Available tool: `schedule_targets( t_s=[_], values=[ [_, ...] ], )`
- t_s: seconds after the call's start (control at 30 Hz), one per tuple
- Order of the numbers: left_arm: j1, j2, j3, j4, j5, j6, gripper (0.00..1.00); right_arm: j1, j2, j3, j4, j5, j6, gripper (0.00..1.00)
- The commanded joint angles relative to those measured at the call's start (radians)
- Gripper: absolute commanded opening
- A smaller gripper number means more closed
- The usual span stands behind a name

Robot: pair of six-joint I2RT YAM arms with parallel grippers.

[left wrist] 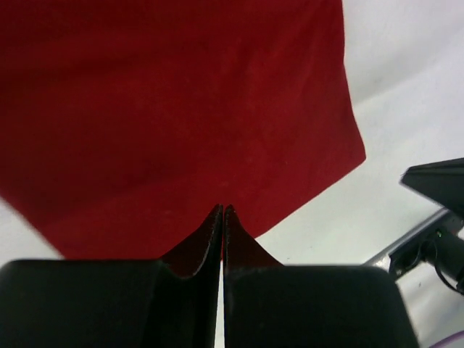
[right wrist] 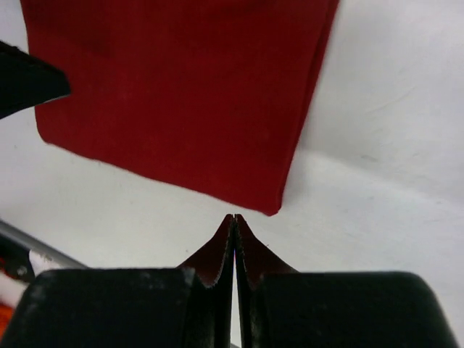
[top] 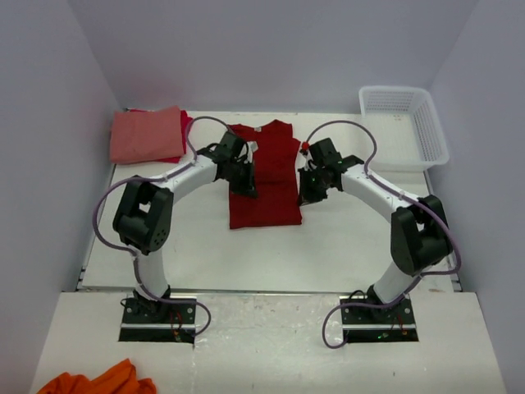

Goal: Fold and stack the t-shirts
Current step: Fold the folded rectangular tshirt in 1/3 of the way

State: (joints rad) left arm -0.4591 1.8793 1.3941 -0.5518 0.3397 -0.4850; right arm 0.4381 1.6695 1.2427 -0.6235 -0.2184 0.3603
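Plainly soft and light, the dark red t-shirt (top: 264, 176) is laid as a long folded strip at the middle of the desk (top: 353, 238), and it is judged best pinched at a hem corner, through all layers. The left hand (left wrist: 222, 214) is closed completely at the shirt's left edge, nothing evidently gripped. The right hand (right wrist: 233, 217) is likewise closed and empty, over bare desk just beside the right edge.

No legible text, brand, number or sign in any view. The small white neck label (top: 255, 146) on the dark red t-shirt (top: 275, 176), just beyond the left claw (top: 244, 187), is too small to read.
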Motion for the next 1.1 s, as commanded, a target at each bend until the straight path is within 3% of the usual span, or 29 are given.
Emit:
schedule_targets(
  t_s=[0.0,0.27,0.57,1.07],
  values=[
    [-0.016,0.001,-0.035,0.119,0.076,-0.047,0.00,0.014,-0.001,-0.067,0.158,-0.179,0.052,0.00],
    [-0.012,0.181,0.126,0.171,0.174,-0.033,0.00,0.028,0.111,-0.005,0.171,-0.314,0.069,0.00],
    [0.007,0.352,0.307,0.191,0.232,-0.056,0.00,0.030,0.185,-0.026,0.199,-0.325,0.091,0.00],
    [0.091,0.405,0.235,0.248,0.252,-0.043,0.00,0.031,0.277,-0.074,0.206,-0.230,0.127,0.00]
  ],
)
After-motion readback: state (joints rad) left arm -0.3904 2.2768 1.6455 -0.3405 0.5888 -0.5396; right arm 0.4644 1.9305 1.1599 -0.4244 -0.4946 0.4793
